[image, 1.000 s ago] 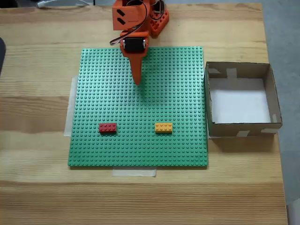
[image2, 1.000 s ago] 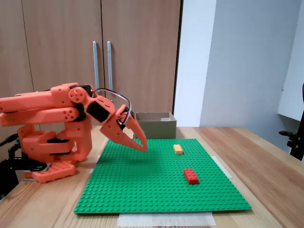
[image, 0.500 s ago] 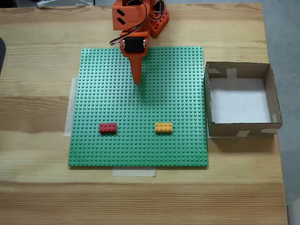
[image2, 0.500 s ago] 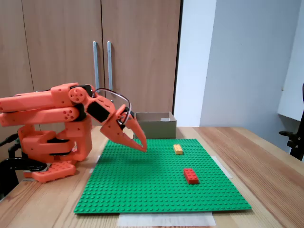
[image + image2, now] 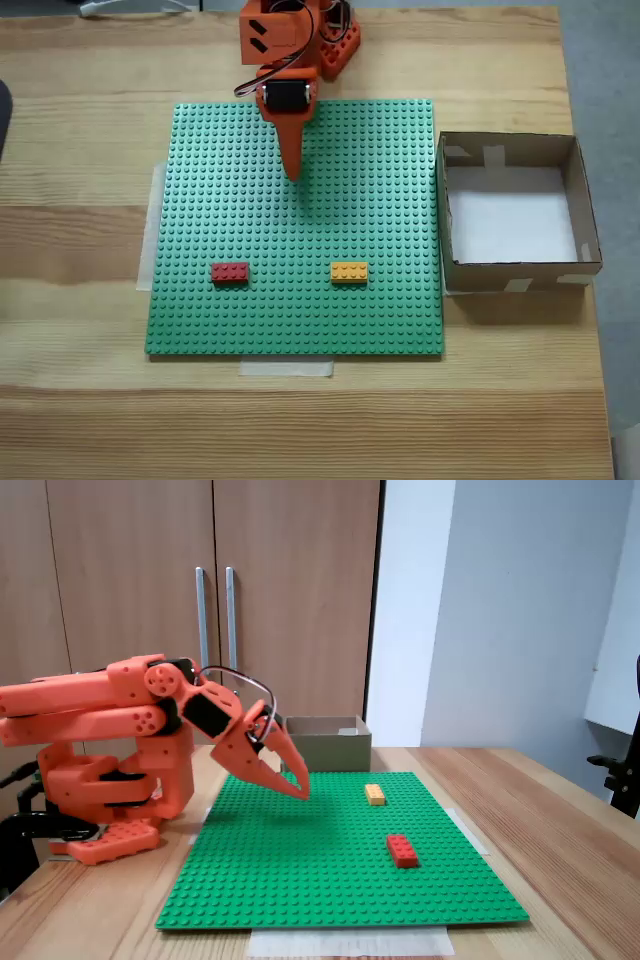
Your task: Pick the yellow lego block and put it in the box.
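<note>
Yellow lego block (image 5: pixel 349 272) sits on the green baseplate (image 5: pixel 220 320), flat, long axis across the top-down fixed view, parallel to the plate's near edge. Red brick (image 5: pixel 230 272) lies well apart to its left in that view. Gripper (image 5: pixel 293 176) hangs above the plate near the arm's base; block lies further out and slightly toward the box (image 5: pixel 450 210). Arm folded low, wrist pitched down. Jaws clenched together, empty. Box stands just beside the plate's right edge on the table (image 5: pixel 80 420).
</note>
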Motion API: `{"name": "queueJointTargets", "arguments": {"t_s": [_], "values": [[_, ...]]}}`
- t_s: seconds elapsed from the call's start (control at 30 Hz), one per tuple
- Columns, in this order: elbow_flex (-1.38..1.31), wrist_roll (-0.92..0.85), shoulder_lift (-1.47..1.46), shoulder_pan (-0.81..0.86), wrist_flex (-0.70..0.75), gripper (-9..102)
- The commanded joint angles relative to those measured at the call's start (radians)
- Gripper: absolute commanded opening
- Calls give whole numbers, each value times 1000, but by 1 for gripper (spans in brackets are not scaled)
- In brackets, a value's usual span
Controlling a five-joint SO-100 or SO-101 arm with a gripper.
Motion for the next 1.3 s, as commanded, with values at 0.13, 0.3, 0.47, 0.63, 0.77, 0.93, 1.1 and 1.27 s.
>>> {"name": "queueJointTargets", "arguments": {"t_s": [0.13,0.3,0.47,0.63,0.77,0.93,1.1,1.27], "values": [[9,-3,8,3,-5,-1],[9,-3,8,3,-5,-1],[9,-3,8,3,-5,-1],[9,-3,8,3,-5,-1],[9,-3,8,2,-5,-1],[9,-2,8,2,-5,-1],[5,2,-8,3,-14,-1],[-38,12,-23,5,5,-1]]}}
